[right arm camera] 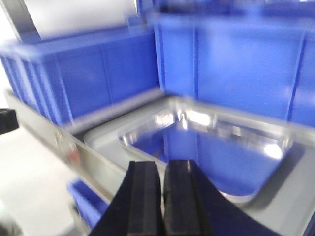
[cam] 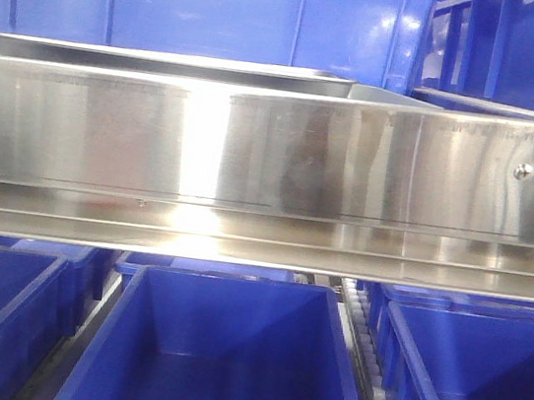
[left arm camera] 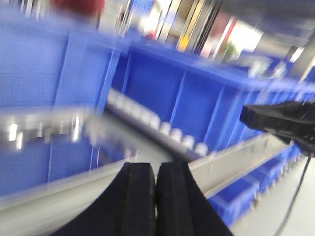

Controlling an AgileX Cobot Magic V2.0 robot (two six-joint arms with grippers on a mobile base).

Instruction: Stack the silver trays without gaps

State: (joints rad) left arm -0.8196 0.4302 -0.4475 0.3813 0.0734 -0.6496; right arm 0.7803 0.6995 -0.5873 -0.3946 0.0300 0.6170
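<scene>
Both your left hand (left arm camera: 156,196) and right hand (right arm camera: 163,196) pressed together, empty; approach the silver tray (right arm camera: 206,147) like that and you'll nudge it askew instead of gripping its rim.

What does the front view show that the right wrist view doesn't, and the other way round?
Only the front view shows the open blue bins below the steel rail and the rail's broad face; of the silver tray it catches just a rim edge above the rail. Only the right wrist view shows the tray's shiny inside and the right gripper, its pads close together with nothing between them. Both share the tray, the rail with a screw, and blue bin walls behind.
</scene>
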